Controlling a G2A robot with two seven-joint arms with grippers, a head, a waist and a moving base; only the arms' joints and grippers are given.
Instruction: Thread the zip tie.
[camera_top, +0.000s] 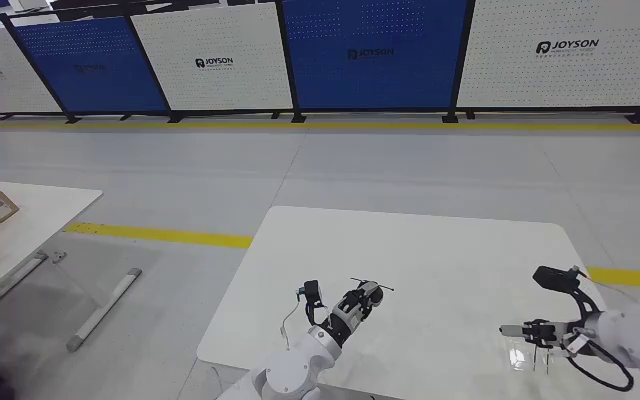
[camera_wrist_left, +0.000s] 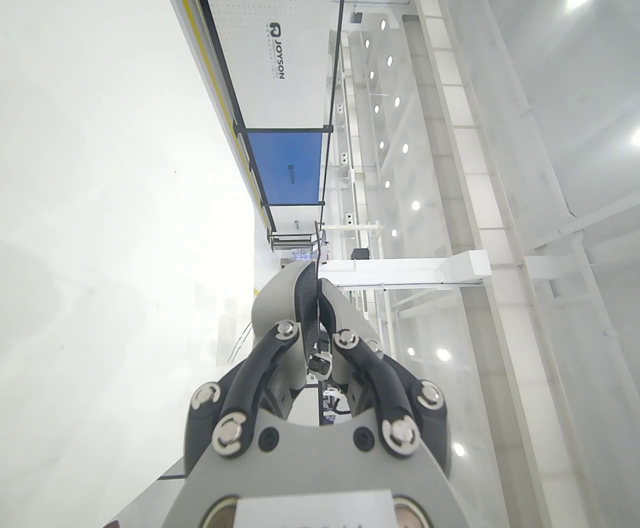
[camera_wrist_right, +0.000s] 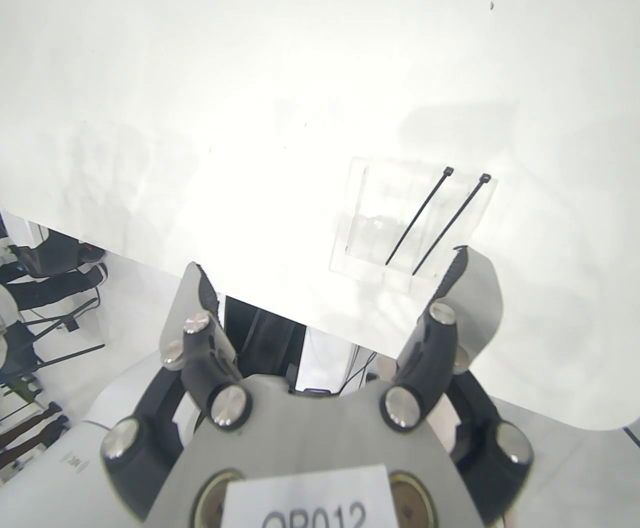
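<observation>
Left fingers (camera_wrist_left: 306, 300) clenched on a black zip tie (camera_wrist_left: 317, 250), held over the bench (camera_top: 430, 250), well left of the clear tray (camera_wrist_right: 357, 172). Right fingers (camera_wrist_right: 472, 280) spread apart, grasping nothing, hovering high over the bench by the tray. Two spare zip ties (camera_wrist_right: 419, 216) lie slanted, side by side, in the tray.
</observation>
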